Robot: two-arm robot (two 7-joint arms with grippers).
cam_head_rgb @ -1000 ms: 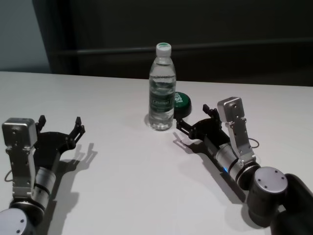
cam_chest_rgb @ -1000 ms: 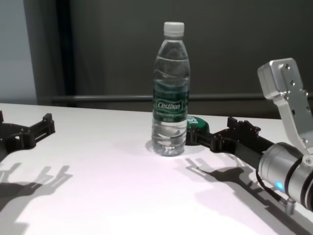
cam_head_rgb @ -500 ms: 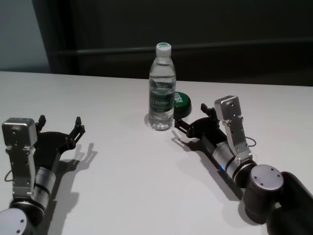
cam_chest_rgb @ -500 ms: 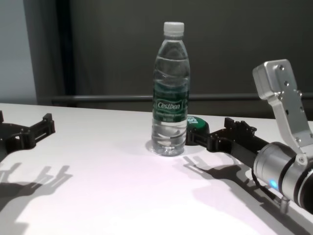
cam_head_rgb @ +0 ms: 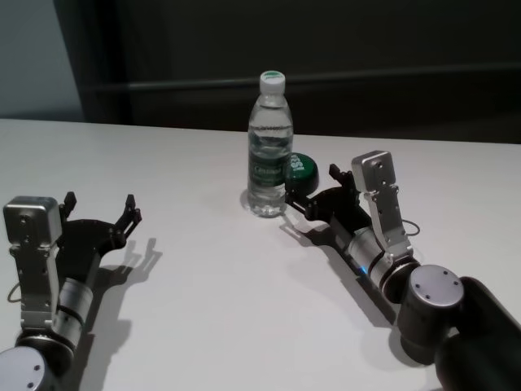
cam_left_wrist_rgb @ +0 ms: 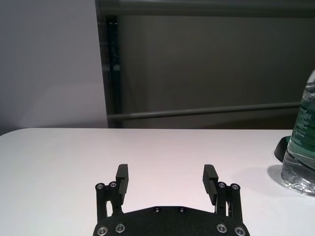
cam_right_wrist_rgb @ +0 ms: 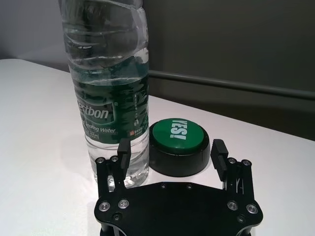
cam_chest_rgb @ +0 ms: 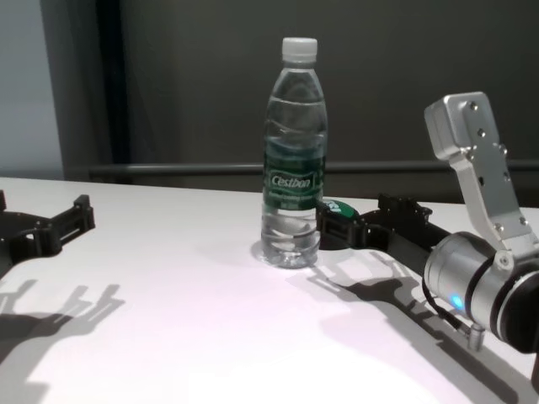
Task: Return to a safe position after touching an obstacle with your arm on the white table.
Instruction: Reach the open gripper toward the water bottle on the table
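The obstacle, a clear water bottle (cam_head_rgb: 269,155) with a white cap and green label, stands upright on the white table (cam_head_rgb: 220,318). My right gripper (cam_head_rgb: 311,189) is open, low over the table just right of the bottle's base. In the right wrist view the right gripper (cam_right_wrist_rgb: 171,147) has one finger (cam_right_wrist_rgb: 124,147) in front of the bottle (cam_right_wrist_rgb: 110,88); I cannot tell whether they touch. The chest view shows the same gripper (cam_chest_rgb: 358,225) beside the bottle (cam_chest_rgb: 293,168). My left gripper (cam_head_rgb: 102,208) rests open at the near left, far from the bottle, holding nothing (cam_left_wrist_rgb: 166,172).
A low black button with a green top (cam_right_wrist_rgb: 178,140) sits just behind the right gripper's fingers, right of the bottle (cam_head_rgb: 299,171). A dark wall with a rail runs behind the table's far edge. The bottle's edge (cam_left_wrist_rgb: 301,142) shows in the left wrist view.
My right arm has slid forward and left, bringing its open gripper up beside the bottle's base. The bottle stays upright and the left arm has not moved.
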